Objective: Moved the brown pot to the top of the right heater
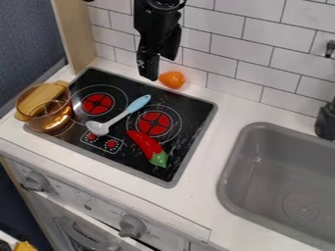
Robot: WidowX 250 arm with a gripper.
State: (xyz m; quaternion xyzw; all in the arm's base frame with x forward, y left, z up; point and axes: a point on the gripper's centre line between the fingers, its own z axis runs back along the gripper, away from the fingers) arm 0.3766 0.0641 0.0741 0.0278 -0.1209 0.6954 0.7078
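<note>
The gripper (161,69) is hanging by the stove's (193,139) back edge, fingers spread. The pot (55,120) is straddling its left edge; the spoon (119,117) is lying between heaters (154,123).

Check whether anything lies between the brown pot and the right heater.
Yes: the blue-handled spoon lies between the brown pot and the right heater, and the red pepper overlaps the heater's near-left edge.
</note>
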